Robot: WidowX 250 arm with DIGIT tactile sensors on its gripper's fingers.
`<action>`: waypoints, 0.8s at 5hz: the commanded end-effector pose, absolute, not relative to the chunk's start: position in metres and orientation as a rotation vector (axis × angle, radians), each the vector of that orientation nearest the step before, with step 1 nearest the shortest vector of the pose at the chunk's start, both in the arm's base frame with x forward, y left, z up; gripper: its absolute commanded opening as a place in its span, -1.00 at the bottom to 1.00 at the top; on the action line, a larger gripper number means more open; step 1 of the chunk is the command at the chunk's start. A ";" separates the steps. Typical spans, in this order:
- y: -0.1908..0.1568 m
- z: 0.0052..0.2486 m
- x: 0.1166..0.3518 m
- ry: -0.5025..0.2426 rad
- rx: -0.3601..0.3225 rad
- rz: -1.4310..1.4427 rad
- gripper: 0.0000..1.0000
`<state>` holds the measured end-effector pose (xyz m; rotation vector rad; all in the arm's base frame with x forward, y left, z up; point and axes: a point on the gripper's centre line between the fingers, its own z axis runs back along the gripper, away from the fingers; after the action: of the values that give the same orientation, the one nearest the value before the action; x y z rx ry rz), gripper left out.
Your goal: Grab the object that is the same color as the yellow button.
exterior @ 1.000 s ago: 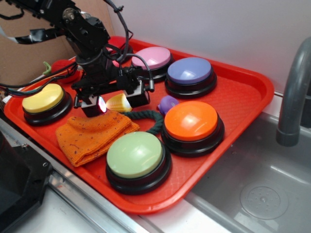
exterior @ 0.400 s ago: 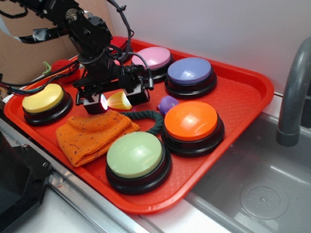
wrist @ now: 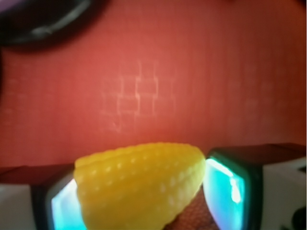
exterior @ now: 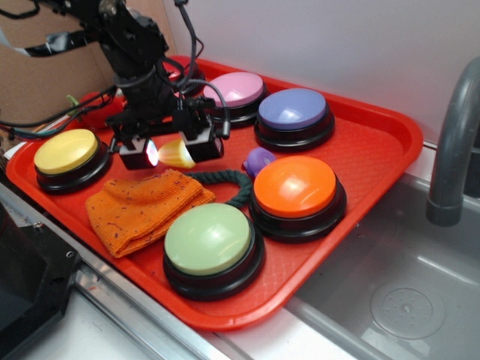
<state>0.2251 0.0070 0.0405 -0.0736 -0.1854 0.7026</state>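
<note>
Toward the far left of the red tray (exterior: pixel 375 150), the gripper (exterior: pixel 174 152) is clamped on the yellow corn piece (exterior: pixel 175 154), one finger pressed against each side of it. In the wrist view the corn piece (wrist: pixel 139 187) fills the gap between the two glowing pads (wrist: pixel 225 191), with bare tray floor (wrist: pixel 192 72) behind it, so it looks lifted clear of the surface. Just near of it lies the orange knitted cloth (exterior: pixel 142 208), with a dark green rope (exterior: pixel 232 184) curling out from behind the cloth. Left of the gripper sits the yellow button (exterior: pixel 67 154), close to the tray's left rim. To the right come a small purple toy (exterior: pixel 260 160) and the orange button (exterior: pixel 298 191); the pale green button (exterior: pixel 210 241) is nearest. Farther back stand the pink button (exterior: pixel 236 91) and purple button (exterior: pixel 294 112). A grey faucet (exterior: pixel 454 142) rises over the sink (exterior: pixel 405 285) at far right.
</note>
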 end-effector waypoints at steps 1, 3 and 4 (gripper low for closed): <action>0.036 0.126 0.245 -0.158 0.011 0.433 -1.00; 0.057 0.181 0.259 -0.165 0.003 0.391 -1.00; 0.062 0.199 0.263 -0.185 -0.002 0.328 -1.00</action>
<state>0.2550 0.0564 0.1810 -0.0099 -0.1257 0.3264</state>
